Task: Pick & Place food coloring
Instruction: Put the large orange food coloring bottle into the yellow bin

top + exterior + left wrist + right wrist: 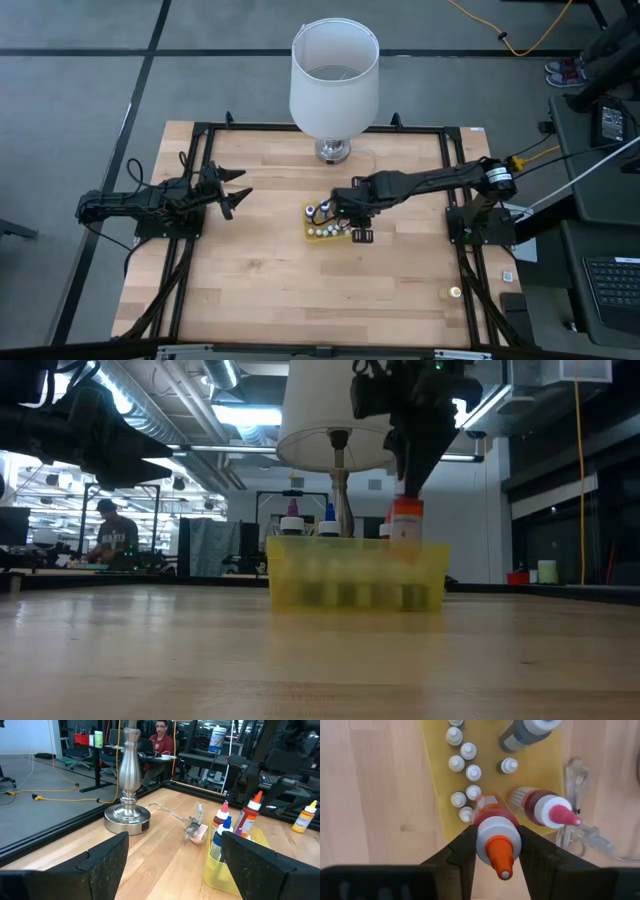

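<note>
A flat yellow tray (318, 232) near the table's middle holds several tiny white-topped food coloring bottles (465, 770) and larger ones with pink (223, 812) and blue (227, 824) tops. My right gripper (352, 213) hangs over the tray's right end, shut on a red-bodied food coloring bottle (492, 817) with a white cap and orange tip. In the low view that bottle (405, 522) shows above the tray's rim (355, 546); its bottom is hidden behind the tray's wall. My left gripper (238, 191) waits open at the table's left side. My right gripper pinches the bottle's white cap (497, 839) between its two fingers (462, 851), one on each side. The fingers come from above, pointing steeply down. The bottle hangs upright below them over the tray's right end; whether its bottom rests in the tray I cannot tell.
A lamp with a big white shade (335, 75) and a metal base (127, 820) stands at the table's far middle, its cable (172, 814) trailing toward the tray. A small yellow bottle (305, 817) stands alone near the table's right side. Bare wood lies near and left of the tray.
</note>
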### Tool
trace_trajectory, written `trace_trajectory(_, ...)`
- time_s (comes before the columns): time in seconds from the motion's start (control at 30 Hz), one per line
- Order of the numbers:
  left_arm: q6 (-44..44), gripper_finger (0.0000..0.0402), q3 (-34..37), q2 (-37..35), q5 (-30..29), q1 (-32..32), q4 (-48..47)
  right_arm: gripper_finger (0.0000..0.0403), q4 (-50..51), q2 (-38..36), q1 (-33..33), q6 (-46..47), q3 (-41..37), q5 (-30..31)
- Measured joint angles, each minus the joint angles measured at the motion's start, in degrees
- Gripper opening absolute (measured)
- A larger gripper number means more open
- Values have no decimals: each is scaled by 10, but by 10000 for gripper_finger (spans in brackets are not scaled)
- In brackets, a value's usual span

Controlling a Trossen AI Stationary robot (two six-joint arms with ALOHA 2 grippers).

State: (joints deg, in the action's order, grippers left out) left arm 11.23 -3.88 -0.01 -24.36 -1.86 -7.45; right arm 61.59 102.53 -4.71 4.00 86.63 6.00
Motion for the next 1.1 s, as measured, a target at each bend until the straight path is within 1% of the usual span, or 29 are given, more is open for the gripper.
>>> trace_trajectory(0.37, 0, 311, 0, 0, 0, 0, 0, 132, -47, 0, 1, 32, -55, 0)
trace_trajectory(0.5, 0, 311, 0, 0, 0, 0, 0, 136, -63, 0, 1, 32, -56, 0)
trace_trajectory(0.77, 0, 311, 0, 0, 0, 0, 0, 169, -72, 0, 2, 28, -56, 0)
trace_trajectory(1.1, 0, 311, 0, 0, 0, 0, 0, 174, -60, 0, 2, 35, -56, 1)
